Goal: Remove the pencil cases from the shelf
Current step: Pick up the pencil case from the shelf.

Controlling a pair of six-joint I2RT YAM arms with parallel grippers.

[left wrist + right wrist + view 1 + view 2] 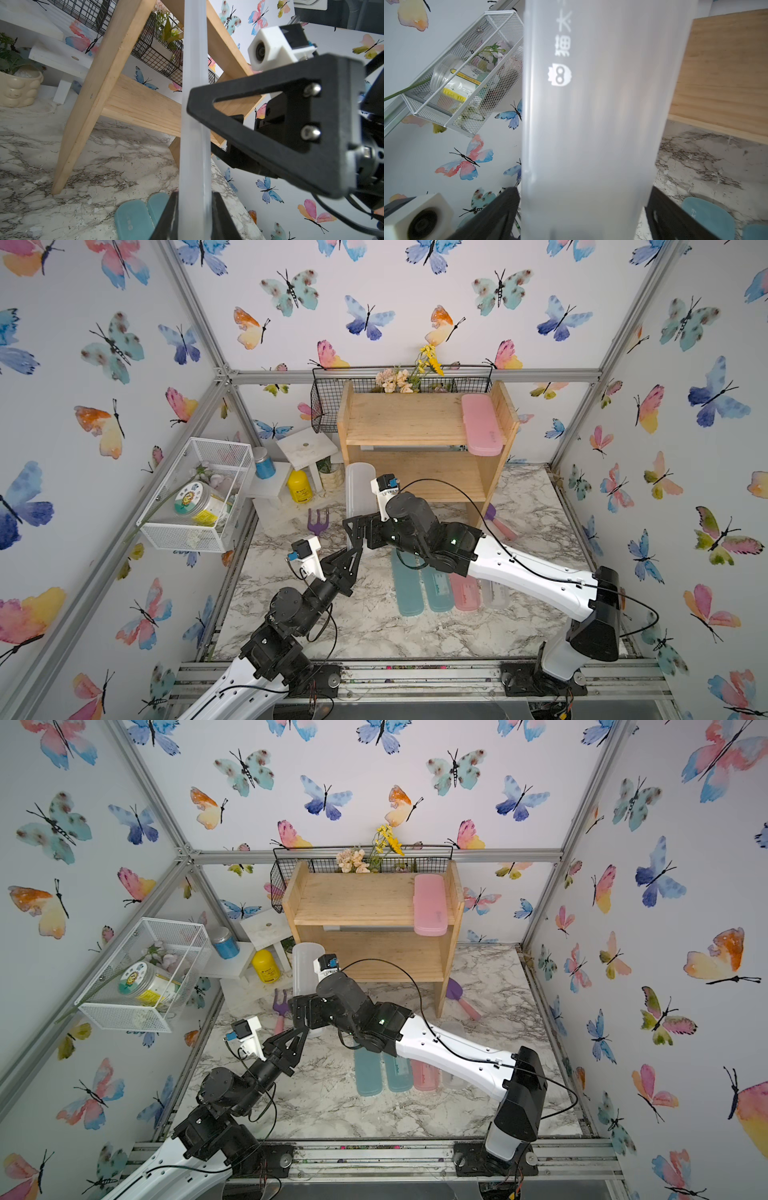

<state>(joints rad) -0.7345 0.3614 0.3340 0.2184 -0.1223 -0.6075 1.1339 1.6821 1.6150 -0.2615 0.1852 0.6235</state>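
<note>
A translucent white pencil case [358, 489] [305, 965] stands on end in the air beside the left side panel of the wooden shelf [415, 418] [357, 898]. My left gripper [356, 551] [195, 196] is shut on its thin side edge [194, 135]. My right gripper [353, 531] [584, 191] is open, its jaws straddling the case's broad face [591, 124]. A pink pencil case [482, 425] [430, 905] lies on the right of the top tier and overhangs the front. Two teal cases [409, 593], a pink one [465, 593] and a white one [494, 593] lie on the table, partly under my right arm.
A black wire basket [399, 385] with flowers hangs behind the shelf. A white step stand [305, 448], a yellow bottle [299, 487] and a blue jar [264, 462] sit to its left. A purple garden fork [318, 520] and a trowel [503, 524] lie on the marble. A white mesh basket [199, 493] hangs on the left wall.
</note>
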